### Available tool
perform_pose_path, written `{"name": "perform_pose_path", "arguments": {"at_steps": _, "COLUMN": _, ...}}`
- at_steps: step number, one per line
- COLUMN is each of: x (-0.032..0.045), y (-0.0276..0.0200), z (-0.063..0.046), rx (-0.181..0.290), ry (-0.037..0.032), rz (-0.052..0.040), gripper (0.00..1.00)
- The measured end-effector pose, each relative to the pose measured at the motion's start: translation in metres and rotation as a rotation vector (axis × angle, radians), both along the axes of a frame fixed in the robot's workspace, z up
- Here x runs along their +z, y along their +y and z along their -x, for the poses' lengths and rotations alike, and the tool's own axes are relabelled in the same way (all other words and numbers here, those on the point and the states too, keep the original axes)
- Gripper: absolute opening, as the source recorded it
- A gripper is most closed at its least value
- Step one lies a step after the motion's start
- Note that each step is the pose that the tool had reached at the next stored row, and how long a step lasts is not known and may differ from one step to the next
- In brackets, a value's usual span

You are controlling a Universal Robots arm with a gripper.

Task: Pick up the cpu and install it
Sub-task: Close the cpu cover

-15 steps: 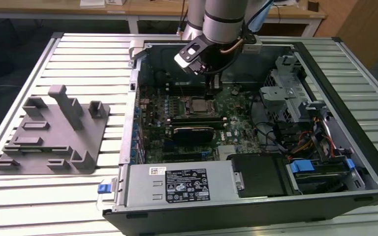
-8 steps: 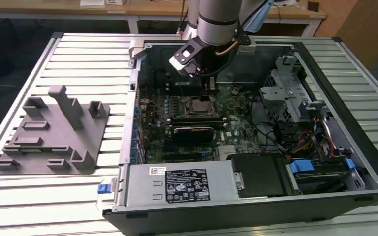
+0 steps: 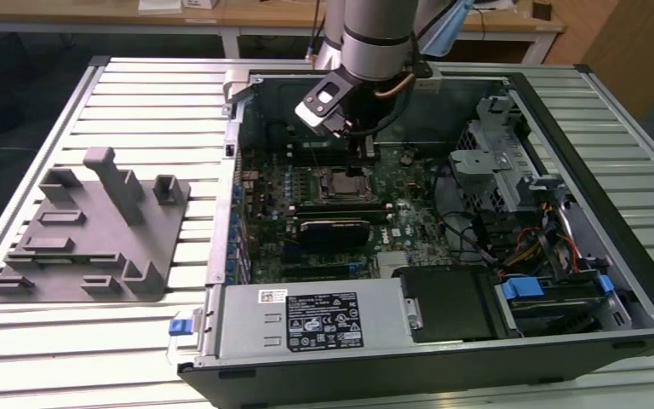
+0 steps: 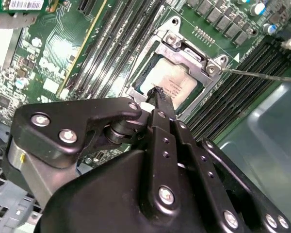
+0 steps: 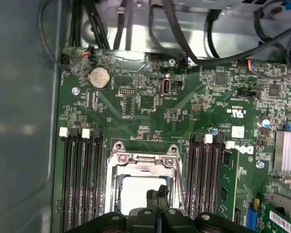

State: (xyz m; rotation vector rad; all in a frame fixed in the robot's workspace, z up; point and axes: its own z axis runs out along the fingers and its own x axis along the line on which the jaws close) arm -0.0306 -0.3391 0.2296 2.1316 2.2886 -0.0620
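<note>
The cpu (image 4: 173,81) lies flat in the motherboard's socket, its silvery top showing inside the open metal socket frame (image 4: 190,54). My gripper (image 4: 157,93) is shut, its two black fingers pressed together, and their tips reach the cpu's near edge. Whether they touch it I cannot tell. The first wrist view has the same fingertips (image 5: 154,193) over the pale cpu (image 5: 133,194), below the frame's hinge bar (image 5: 140,158). In the exterior view the gripper (image 3: 364,155) hangs inside the open computer case, just above the socket (image 3: 344,181).
Memory slots (image 5: 82,179) flank the socket, with a green module (image 5: 228,179) on one side. A thin lever rod (image 4: 262,75) sticks out beside the frame. Cables (image 5: 184,29), a drive cage (image 3: 497,162) and a power supply (image 3: 310,319) crowd the case. A grey fixture (image 3: 94,230) sits on the table.
</note>
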Motion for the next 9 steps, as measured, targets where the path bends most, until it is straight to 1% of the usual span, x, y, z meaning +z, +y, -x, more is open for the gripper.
{"name": "perform_pose_path", "arguments": {"at_steps": 9, "x": -0.0010, "y": 0.0000, "z": 0.0006, "rx": 0.115, "ry": 0.0000, "rz": 0.0000, "gripper": 0.11}}
